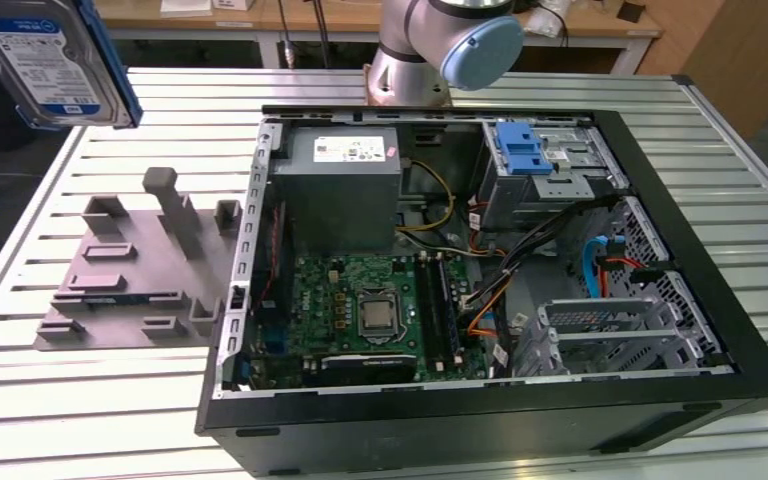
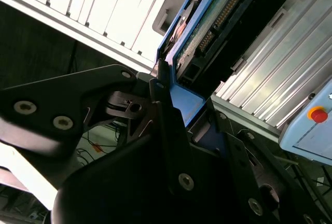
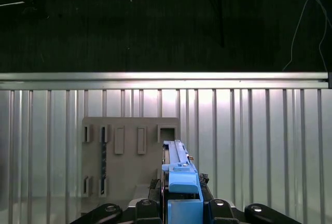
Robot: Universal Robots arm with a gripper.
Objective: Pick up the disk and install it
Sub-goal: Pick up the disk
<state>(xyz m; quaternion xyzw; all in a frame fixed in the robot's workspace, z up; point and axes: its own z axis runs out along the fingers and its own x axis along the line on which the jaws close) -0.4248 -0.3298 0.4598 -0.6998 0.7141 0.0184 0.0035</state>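
The pick-up is looking done. The disk (image 1: 40, 60) is hanging in the air, clear of the worktop (image 1: 77, 410) and well off to the exterior view's left of the open computer case (image 1: 491, 425), higher than the grey holder (image 1: 117, 290) lying just beside that case. In both wrist views the gripper (image 3: 179, 206) is showing its black fingers (image 2: 167, 130) pressing in on either side of the disk's blue frame, closed snugly on it and gripping nothing else.

So, as I judge it, the carrying stage is what is going on, with the fitting not yet begun. Fitting is going to call for bringing the disk across into the case — most likely toward the empty silver cage at the case's near right corner — and squaring its edges to the slot while minding the loose cables inside.

The disk is wearing a white-and-blue label, and the power supply (image 1: 344, 190) inside the case is wearing a white sticker. I am not making out the print on either.
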